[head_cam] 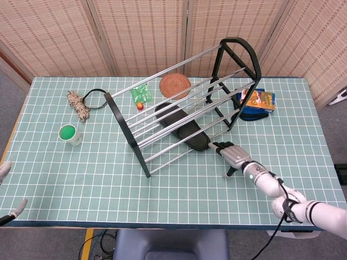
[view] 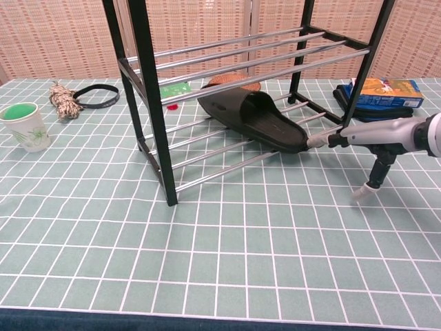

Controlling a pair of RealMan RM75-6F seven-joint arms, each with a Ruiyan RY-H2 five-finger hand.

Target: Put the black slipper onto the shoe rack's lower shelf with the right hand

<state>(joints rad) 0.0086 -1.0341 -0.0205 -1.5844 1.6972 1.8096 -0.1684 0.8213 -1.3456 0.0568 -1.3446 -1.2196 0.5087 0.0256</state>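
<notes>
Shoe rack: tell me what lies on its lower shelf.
A black slipper lies slantwise across the lower bars of the rack, the right hand's fingertips at its heel. The top shelf's bars hide parts of it from above.
</notes>
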